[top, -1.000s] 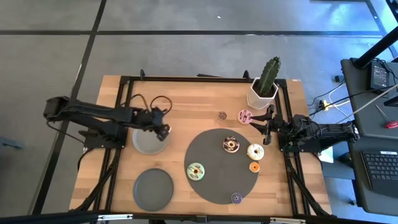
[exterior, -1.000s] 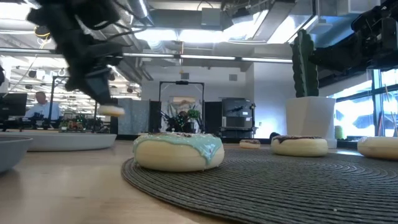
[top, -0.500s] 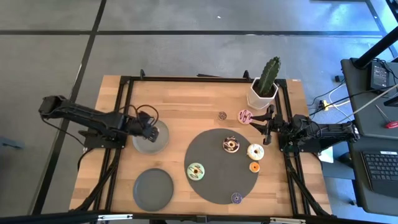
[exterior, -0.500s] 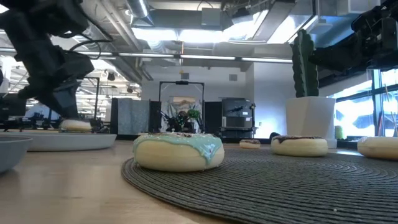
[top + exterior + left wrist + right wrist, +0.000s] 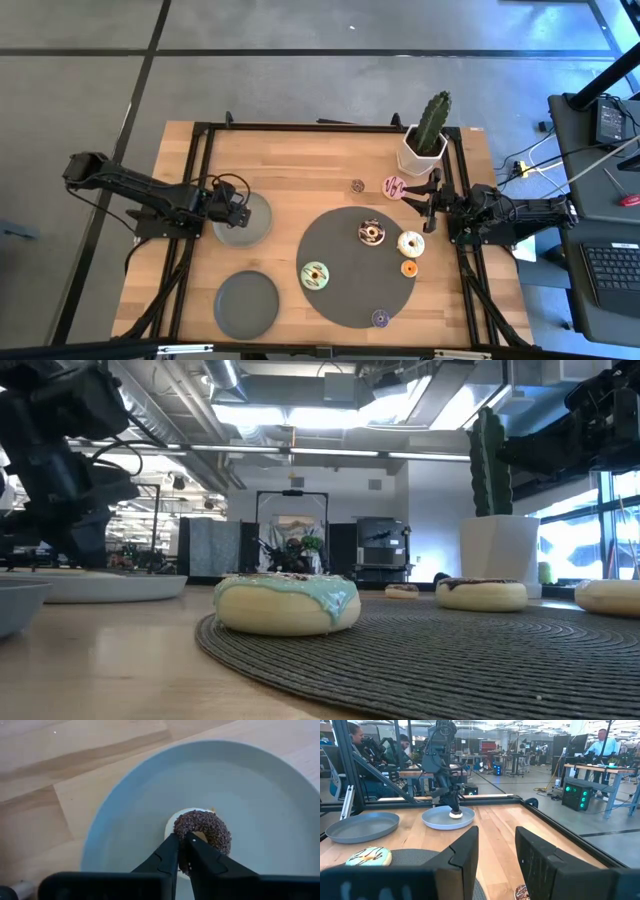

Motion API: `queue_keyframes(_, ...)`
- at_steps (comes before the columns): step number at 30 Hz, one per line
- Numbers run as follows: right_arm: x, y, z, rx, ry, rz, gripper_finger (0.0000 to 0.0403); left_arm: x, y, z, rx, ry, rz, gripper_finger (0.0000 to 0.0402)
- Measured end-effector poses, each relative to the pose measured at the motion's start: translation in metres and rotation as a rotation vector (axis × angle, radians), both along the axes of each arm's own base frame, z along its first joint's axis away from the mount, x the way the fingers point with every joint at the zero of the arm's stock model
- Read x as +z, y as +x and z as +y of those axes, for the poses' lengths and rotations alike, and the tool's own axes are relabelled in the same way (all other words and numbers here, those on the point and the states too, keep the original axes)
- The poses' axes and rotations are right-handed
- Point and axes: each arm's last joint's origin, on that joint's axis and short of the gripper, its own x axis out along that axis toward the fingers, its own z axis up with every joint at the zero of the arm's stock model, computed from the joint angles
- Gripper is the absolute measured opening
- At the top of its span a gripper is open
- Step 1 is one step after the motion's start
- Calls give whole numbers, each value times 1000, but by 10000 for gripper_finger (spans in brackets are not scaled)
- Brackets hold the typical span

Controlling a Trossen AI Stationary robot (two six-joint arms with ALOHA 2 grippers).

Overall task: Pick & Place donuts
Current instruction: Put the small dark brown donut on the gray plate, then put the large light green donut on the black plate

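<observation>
A chocolate-sprinkled donut (image 5: 207, 826) lies on the far grey plate (image 5: 260, 795), and my left gripper (image 5: 182, 841) is shut on it; the right wrist view shows this donut (image 5: 455, 813) under that gripper. My right gripper (image 5: 429, 206) waits open at the table's right side, beside a pink-striped donut (image 5: 395, 186). On the large dark disc (image 5: 340, 300) lie a pale green donut (image 5: 315, 275), a chocolate one (image 5: 371, 233), a white one (image 5: 411, 243), an orange one (image 5: 409, 268) and a purple one (image 5: 380, 318). A small brown ring (image 5: 358, 185) sits on the bare wood. My left gripper pinches the donut's ring on the side nearest the wrist (image 5: 181, 826), between its two fingers. The fingers (image 5: 167, 855) slant down from the table's left. The donut lies flat with its pale underside on the plate.
A second grey plate (image 5: 246, 303) sits near the table's near-left corner. A potted cactus (image 5: 427, 138) stands at the far right. A black frame (image 5: 200, 130) runs around the tabletop. Bare wood lies between the plates and the disc. People sit in the room beyond.
My left gripper has carried the donut toward the table's left edge and down. The donut, held above the plate a second ago, now rests on it. The gripper is still shut on it.
</observation>
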Motion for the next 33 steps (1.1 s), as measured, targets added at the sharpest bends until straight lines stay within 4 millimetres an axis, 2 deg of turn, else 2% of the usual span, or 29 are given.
queue_keyframes(8,0,0,0,0,0,0,131,0,0,0,1,4,-1,53)
queue_keyframes(20,0,0,0,0,0,0,131,4,-1,0,-3,-22,-35,124)
queue_keyframes(23,0,0,0,0,0,0,131,17,4,0,-36,1,-76,132)
queue_keyframes(28,0,0,0,0,0,0,131,51,22,-1,-169,103,-189,139)
queue_keyframes(31,0,0,0,0,0,0,131,70,43,-6,-328,194,-357,141)
queue_keyframes(33,0,0,0,0,0,0,131,80,60,-13,-497,245,-481,141)
